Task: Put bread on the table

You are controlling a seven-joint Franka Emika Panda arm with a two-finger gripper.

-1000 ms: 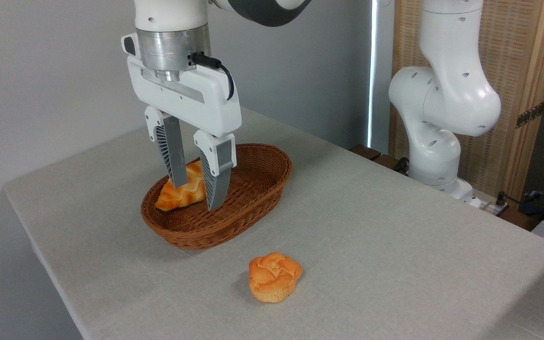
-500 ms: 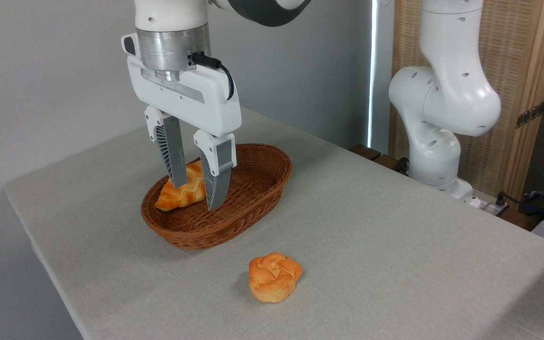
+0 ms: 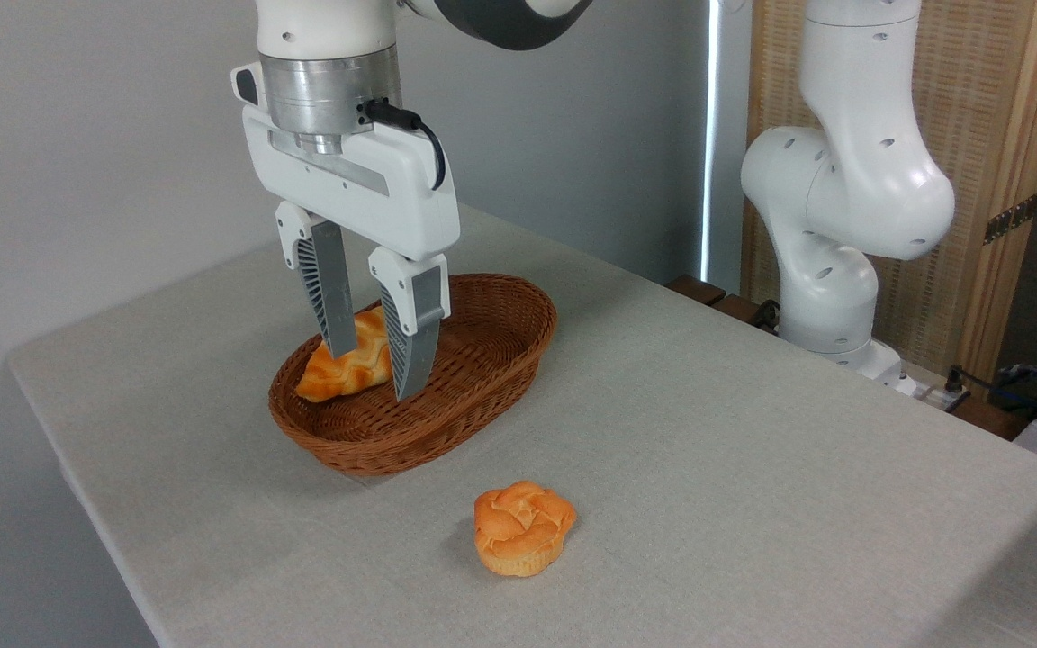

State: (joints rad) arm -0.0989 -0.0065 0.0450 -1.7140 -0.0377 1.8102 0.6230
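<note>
Golden-orange braided bread loaf sits below our white two-finger gripper's fully open fingers, inside the brown wicker basket.

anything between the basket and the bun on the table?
Nothing. In the fixed camera view the stretch of table between the basket and the bun is bare grey cloth.
</note>
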